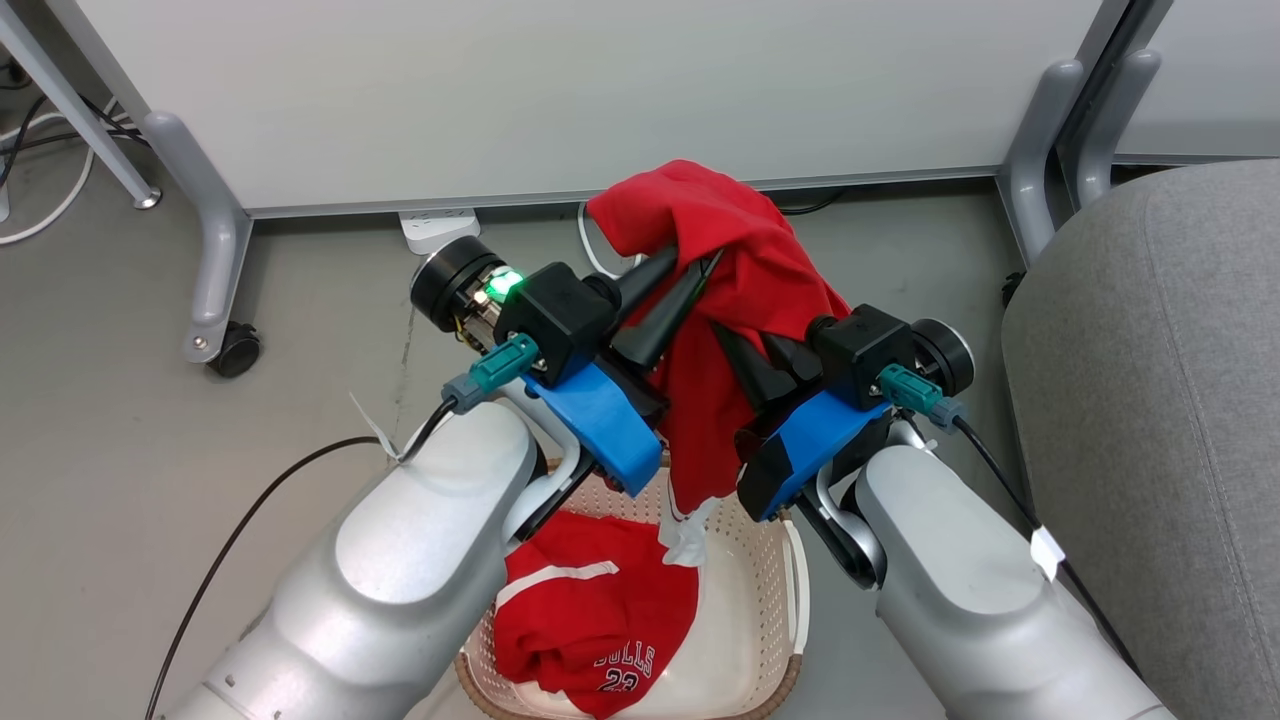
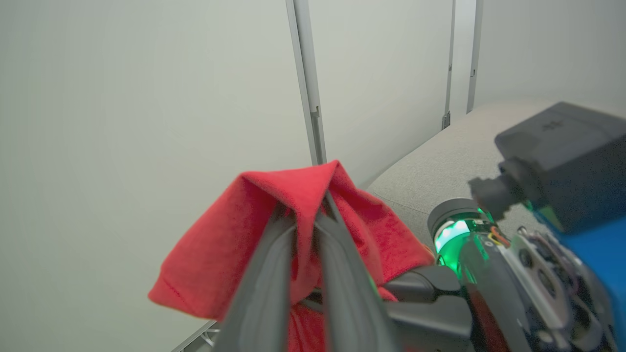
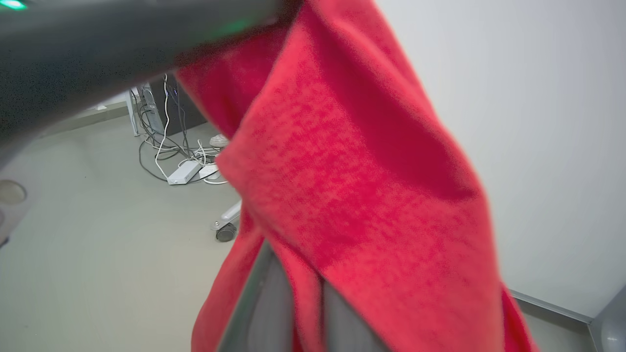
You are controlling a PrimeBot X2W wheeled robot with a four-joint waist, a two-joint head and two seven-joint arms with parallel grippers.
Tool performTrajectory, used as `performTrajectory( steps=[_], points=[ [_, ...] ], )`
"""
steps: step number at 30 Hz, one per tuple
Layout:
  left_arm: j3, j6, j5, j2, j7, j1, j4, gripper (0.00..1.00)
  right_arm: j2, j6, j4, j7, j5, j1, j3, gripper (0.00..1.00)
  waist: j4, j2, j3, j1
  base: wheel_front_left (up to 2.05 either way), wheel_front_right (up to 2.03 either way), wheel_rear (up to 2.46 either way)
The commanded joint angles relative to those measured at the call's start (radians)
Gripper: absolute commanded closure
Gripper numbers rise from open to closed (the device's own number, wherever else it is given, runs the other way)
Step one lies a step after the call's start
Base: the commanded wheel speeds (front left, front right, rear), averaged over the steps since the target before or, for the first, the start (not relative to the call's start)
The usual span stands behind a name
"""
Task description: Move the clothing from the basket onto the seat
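1. hoisted at 12 o'clock above the basket: bright red soft fabric garment (image 1: 745, 250), pinched tight by left gripper (image 1: 697, 268) and right gripper (image 1: 733, 345).
2. lying at 6 o'clock inside cream perforated plastic basket (image 1: 760, 600): second red garment (image 1: 590, 610), white "bulls" lettering.
3. standing at 3 o'clock: large grey woven-fabric seat (image 1: 1150, 400).

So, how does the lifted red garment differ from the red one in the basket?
The lifted red fabric garment hangs pinched by the left gripper and right gripper, showing no lettering; the red lettered garment in the cream perforated basket lies crumpled and reads BULLS. Both are bright red.
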Motion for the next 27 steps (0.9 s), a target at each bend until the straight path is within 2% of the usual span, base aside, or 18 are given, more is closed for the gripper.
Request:
performTrajectory(
  steps=[1, 10, 15, 21, 27],
  points=[
    [0.006, 0.000, 0.003, 0.005, -0.005, 0.007, 0.008, 0.00, -0.001, -0.001, -0.009, -0.001, 0.006, 0.009, -0.004, 1.00, 0.000, 0.0000, 0.001, 0.0000, 0.00, 0.00, 0.00],
    [0.018, 0.000, 0.019, 0.008, -0.004, 0.010, 0.023, 0.00, -0.001, -0.001, -0.028, -0.001, -0.003, 0.004, -0.031, 1.00, -0.007, 0.0000, 0.013, 0.0000, 0.00, 0.00, 0.00],
    [0.042, 0.001, 0.028, 0.016, -0.004, 0.020, 0.022, 0.00, -0.002, -0.001, -0.043, -0.001, -0.019, -0.007, -0.071, 1.00, -0.036, 0.0000, 0.031, 0.0000, 0.00, 0.00, 0.00],
    [0.051, 0.001, 0.047, 0.031, -0.004, 0.031, 0.009, 0.00, -0.001, -0.001, -0.082, -0.001, -0.052, 0.000, -0.151, 1.00, -0.110, 0.0000, 0.061, 0.0000, 0.00, 0.00, 0.00],
    [0.048, 0.001, 0.065, 0.046, -0.004, 0.041, -0.017, 0.00, -0.001, -0.001, -0.142, -0.001, -0.086, 0.021, -0.238, 1.00, -0.216, 0.0000, 0.094, 0.0000, 0.00, 0.00, 0.00]
  ],
)
